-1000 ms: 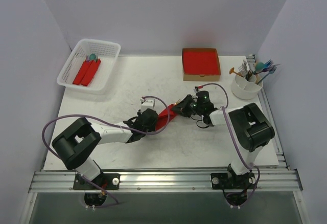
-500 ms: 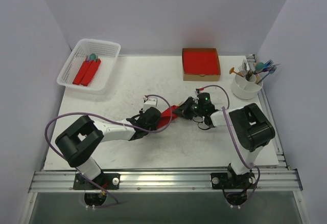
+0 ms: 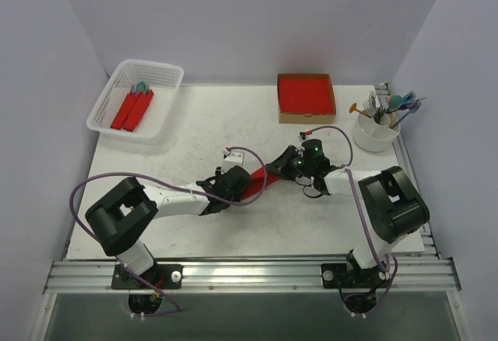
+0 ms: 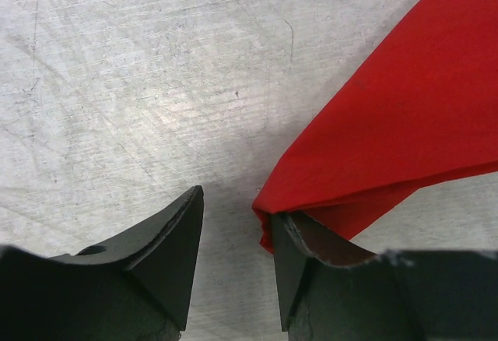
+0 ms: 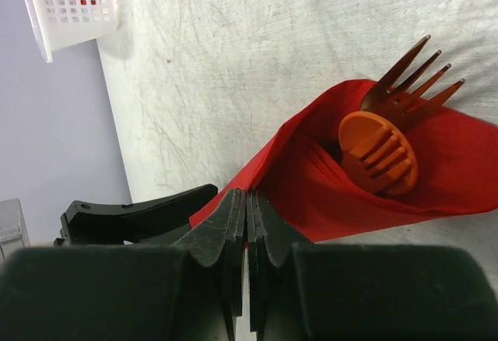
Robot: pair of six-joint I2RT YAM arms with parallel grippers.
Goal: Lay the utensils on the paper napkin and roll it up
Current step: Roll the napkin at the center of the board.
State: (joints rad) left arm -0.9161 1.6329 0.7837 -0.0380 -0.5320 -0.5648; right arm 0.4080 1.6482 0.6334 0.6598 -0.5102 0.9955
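1. Top external: on the table (image 3: 194, 123), the rolled paper napkin (image 3: 263, 181) lies slanted between the left pincer (image 3: 236, 183) and the right pincer (image 3: 282, 165).
2. Left wrist: the left pincer's jaws stand apart and grip nothing. The napkin's corner touches one of its fingers (image 4: 299, 240).
3. Right wrist: the right pincer is closed tight at the napkin's edge. An orange utensil (image 5: 377, 154) and a fork (image 5: 412, 76) poke from the roll.

Overhead view faces down from behind; both close wrist views share the paper napkin (image 4: 405, 107).

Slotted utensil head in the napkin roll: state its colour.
Orange; the utensil head shows best in the right wrist view.
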